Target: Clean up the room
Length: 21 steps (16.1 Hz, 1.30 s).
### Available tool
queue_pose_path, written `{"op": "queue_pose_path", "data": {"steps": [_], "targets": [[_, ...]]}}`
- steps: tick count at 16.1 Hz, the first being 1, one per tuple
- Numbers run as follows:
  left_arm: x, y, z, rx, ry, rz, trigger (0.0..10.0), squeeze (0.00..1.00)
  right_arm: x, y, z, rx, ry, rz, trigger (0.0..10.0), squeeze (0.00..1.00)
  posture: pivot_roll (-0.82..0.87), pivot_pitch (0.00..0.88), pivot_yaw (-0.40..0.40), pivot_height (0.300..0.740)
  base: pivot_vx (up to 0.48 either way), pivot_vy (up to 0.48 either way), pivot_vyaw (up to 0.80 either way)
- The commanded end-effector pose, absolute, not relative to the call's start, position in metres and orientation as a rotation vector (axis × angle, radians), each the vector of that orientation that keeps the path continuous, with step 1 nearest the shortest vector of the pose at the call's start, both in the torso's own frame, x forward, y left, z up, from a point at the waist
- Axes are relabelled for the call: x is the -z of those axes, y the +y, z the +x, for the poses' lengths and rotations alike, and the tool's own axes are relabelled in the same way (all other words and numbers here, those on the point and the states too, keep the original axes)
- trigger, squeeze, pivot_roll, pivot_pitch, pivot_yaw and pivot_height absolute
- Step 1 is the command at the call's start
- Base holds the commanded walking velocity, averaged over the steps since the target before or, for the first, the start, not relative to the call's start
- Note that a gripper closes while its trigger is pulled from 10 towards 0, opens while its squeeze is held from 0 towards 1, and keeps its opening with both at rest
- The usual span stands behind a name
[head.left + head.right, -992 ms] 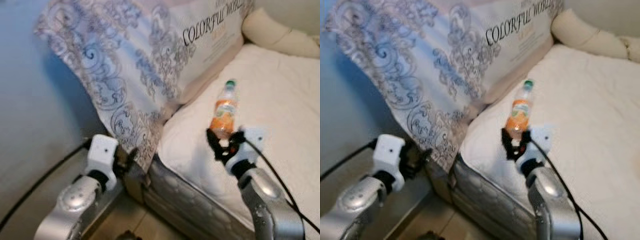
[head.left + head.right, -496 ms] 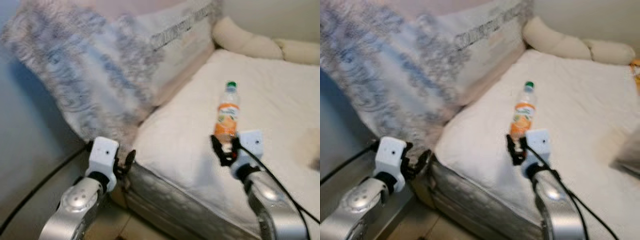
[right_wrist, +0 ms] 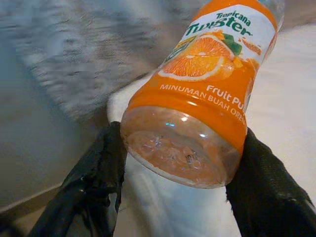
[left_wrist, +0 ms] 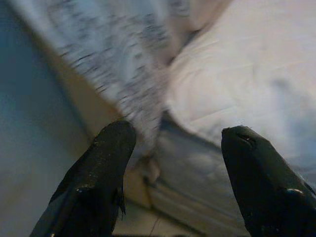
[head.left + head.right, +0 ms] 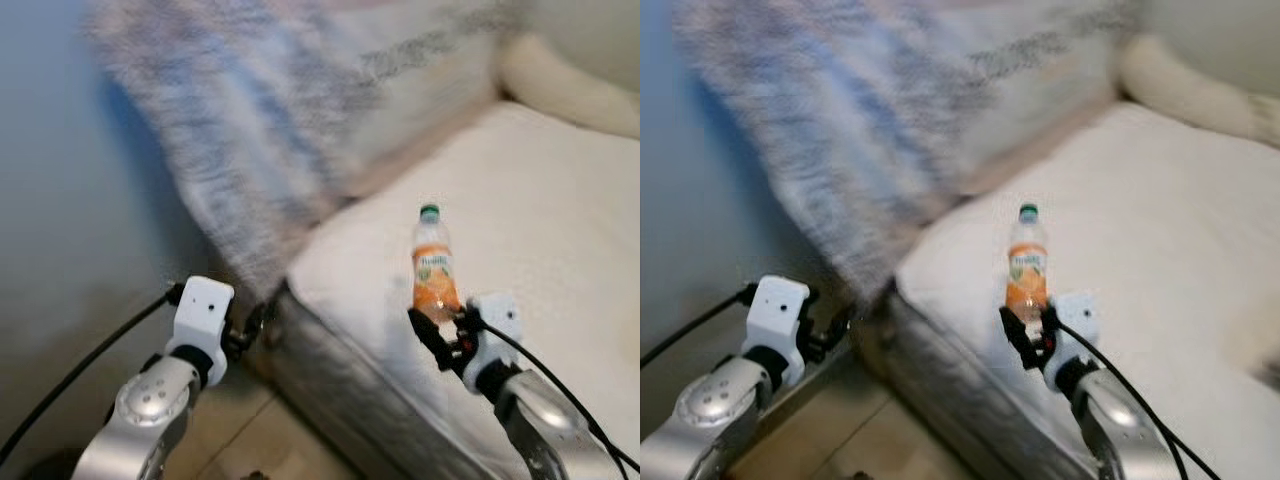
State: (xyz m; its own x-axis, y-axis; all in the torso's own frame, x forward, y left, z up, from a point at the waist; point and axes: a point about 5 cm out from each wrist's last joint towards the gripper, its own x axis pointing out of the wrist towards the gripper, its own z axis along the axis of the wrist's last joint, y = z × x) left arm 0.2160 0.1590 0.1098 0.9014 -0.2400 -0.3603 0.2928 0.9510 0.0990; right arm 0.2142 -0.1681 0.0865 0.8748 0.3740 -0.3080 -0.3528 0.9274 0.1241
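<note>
An orange-juice bottle with a green cap and an orange label stands nearly upright over the white mattress, near its edge. My right gripper is shut on the bottle's base. In the right wrist view the bottle sits base-first between the two black fingers of the right gripper. My left gripper hovers beside the bed's corner, below the hanging patterned cloth. In the left wrist view the left gripper is open with nothing between its fingers.
A big blue-grey patterned pillow leans at the head of the bed and overhangs the corner. A cream bolster lies at the back. The bed's quilted silver side drops to a tiled floor. A blue-grey wall is on the left.
The camera has swung and the picture is blurred. The bottle stays in my right gripper and now stands more upright. The left arm keeps its place by the bed's corner.
</note>
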Motion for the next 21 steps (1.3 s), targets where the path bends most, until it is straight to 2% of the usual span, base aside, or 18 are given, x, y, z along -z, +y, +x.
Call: {"op": "queue_pose_path", "data": {"steps": [1, 6, 10, 13, 15, 17, 21], "targets": [[-0.107, 0.161, 0.217, 0.296, 0.383, 0.139, 10.0, 0.00, -0.089, -0.166, 0.212, -0.461, 0.332, 0.067, 10.0, 0.00, -0.06, 0.000, 0.001, 0.740, 0.000, 0.000, 0.80], [-0.100, 0.168, 0.212, 0.268, 0.393, 0.196, 10.0, 0.00, -0.087, -0.171, 0.203, -0.660, 0.361, 0.085, 10.0, 0.00, -0.06, 0.000, -0.008, 0.740, 0.000, 0.000, 0.80], [-0.104, 0.163, 0.214, 0.264, 0.350, 0.199, 10.0, 0.00, -0.068, -0.174, 0.197, -0.720, 0.426, 0.080, 10.0, 0.00, -0.04, 0.000, -0.016, 0.740, 0.000, 0.000, 0.80], [-0.099, 0.165, 0.214, 0.215, 0.402, 0.123, 10.0, 0.00, -0.044, -0.175, 0.201, -0.652, 0.461, 0.043, 10.0, 0.00, -0.05, 0.000, -0.015, 0.740, 0.000, 0.000, 0.80], [-0.100, 0.163, 0.215, 0.221, 0.386, 0.150, 10.0, 0.00, -0.027, -0.173, 0.207, -0.565, 0.475, 0.055, 10.0, 0.00, -0.05, 0.000, -0.021, 0.740, 0.000, 0.000, 0.80], [-0.103, 0.166, 0.216, 0.188, 0.319, 0.190, 10.0, 0.00, -0.010, -0.173, 0.211, -0.528, 0.499, 0.055, 10.0, 0.00, -0.04, 0.000, -0.026, 0.740, 0.000, 0.000, 0.80], [-0.102, 0.168, 0.219, 0.151, 0.301, 0.206, 10.0, 0.00, 0.010, -0.169, 0.222, -0.493, 0.520, 0.033, 10.0, 0.00, -0.05, 0.000, -0.025, 0.740, 0.000, 0.000, 0.80]]}}
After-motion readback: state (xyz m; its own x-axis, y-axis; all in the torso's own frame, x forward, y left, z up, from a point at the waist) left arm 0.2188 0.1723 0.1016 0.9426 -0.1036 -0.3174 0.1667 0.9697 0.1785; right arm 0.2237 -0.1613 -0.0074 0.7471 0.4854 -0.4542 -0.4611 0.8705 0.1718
